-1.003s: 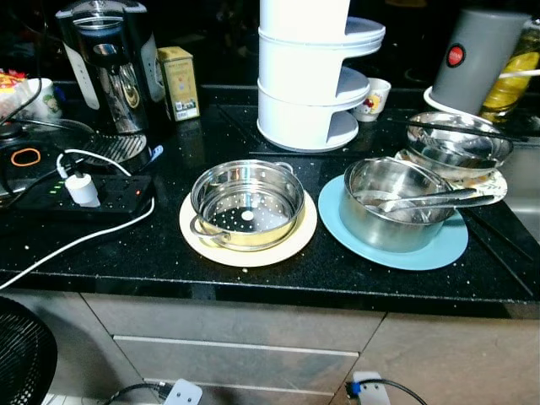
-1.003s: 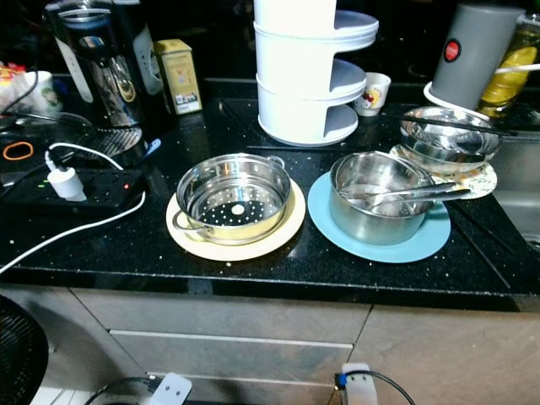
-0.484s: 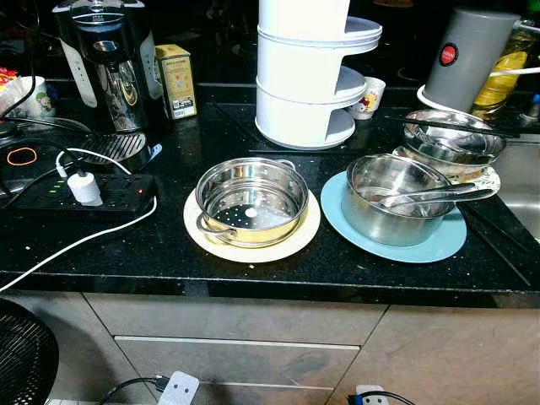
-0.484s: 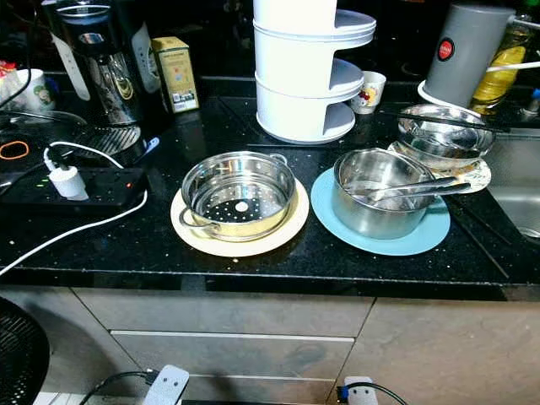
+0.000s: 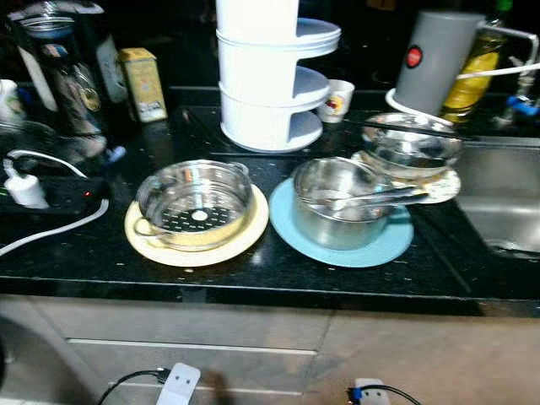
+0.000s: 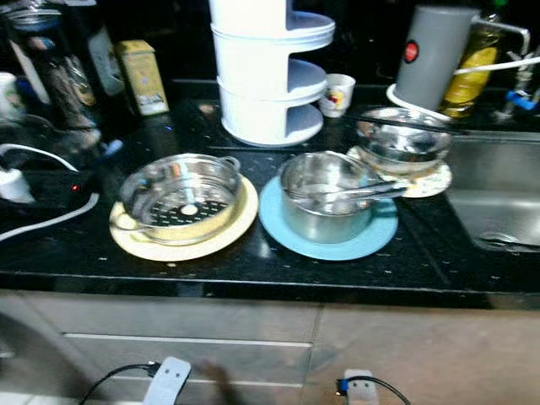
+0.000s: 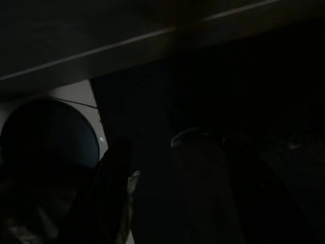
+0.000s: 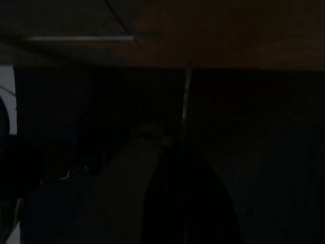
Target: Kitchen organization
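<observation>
On the black counter (image 5: pixel 253 274), a perforated steel steamer pot (image 5: pixel 196 205) sits on a cream plate (image 5: pixel 245 240). To its right a steel pot (image 5: pixel 337 202) holding a long steel utensil (image 5: pixel 380 198) rests on a blue plate (image 5: pixel 388 249). Behind that, a steel bowl (image 5: pixel 411 143) with chopsticks (image 5: pixel 405 128) across it stands on a patterned plate (image 5: pixel 439 187). A white tiered rack (image 5: pixel 261 84) rises at the back. My left gripper (image 7: pixel 162 168) and right gripper (image 8: pixel 167 152) are moving in deep shade below the counter.
A small cup (image 5: pixel 338 99) and a grey jug (image 5: pixel 430 63) stand at the back right, beside a sink (image 5: pixel 506 202). At the left are a coffee machine (image 5: pixel 59 72), a yellow tin (image 5: pixel 142 83) and a power strip (image 5: pixel 51 190) with cables. Drawer fronts lie below the counter edge.
The whole picture has shifted left and blurred, so the camera has moved right and the sink has come into view. The pots and plates stand as before.
</observation>
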Controlling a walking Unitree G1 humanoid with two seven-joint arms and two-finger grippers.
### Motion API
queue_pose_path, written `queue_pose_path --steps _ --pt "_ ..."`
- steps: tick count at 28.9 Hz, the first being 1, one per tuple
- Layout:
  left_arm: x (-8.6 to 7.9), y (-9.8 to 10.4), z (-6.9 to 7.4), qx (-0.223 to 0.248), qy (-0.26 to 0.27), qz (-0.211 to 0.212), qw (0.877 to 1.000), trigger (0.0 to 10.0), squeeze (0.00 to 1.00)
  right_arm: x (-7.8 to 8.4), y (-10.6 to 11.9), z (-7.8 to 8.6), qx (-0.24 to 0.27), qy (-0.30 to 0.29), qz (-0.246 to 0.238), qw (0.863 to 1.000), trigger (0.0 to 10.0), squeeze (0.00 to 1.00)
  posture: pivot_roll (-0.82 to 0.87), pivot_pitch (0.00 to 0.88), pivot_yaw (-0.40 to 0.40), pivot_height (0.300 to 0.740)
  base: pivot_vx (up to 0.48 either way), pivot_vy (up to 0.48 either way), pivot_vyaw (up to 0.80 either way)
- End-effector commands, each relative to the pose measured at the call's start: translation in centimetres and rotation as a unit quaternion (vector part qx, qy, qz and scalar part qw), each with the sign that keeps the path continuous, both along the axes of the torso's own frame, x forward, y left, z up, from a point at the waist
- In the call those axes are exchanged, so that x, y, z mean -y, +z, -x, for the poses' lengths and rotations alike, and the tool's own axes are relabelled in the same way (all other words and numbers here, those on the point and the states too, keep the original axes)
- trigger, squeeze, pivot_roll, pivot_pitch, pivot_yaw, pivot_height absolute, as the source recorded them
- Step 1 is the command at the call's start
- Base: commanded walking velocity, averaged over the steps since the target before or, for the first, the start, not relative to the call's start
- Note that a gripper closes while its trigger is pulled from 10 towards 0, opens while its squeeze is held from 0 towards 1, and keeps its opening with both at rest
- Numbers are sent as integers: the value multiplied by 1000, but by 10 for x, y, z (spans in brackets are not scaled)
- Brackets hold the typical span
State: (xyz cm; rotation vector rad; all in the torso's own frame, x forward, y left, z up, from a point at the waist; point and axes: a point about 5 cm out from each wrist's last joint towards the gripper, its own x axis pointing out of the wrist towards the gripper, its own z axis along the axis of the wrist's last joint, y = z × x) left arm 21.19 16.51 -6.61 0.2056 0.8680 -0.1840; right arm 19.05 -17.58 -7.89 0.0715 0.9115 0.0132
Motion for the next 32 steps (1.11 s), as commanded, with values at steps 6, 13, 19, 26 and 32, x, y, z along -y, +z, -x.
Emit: queue_pose_path --steps 6,13,19,26,32 --pt "-2 -4 6 -15 -2 -4 1000 10000 0 4 -3 7 -12 -7 1 1000 10000 0 -56 134 -16 740 0 -341 0" --pt "-2 -4 4 -16 -2 -1 1000 10000 0 4 -2 5 -8 -7 2 1000 10000 0 -58 123 -16 740 0 -341 0" --pt "-2 -4 3 -16 -2 1 1000 10000 0 4 -2 3 -6 -7 1 1000 10000 0 -59 121 -15 740 0 -343 0" --pt "-2 -3 2 -14 -2 1 1000 10000 0 3 -2 2 -6 -6 1 1000 10000 0 -60 119 -14 740 0 -342 0" --pt "-1 -3 2 -14 -2 3 1000 10000 0 4 -2 2 -6 -8 3 1000 10000 0 -61 119 -14 740 0 -344 0"
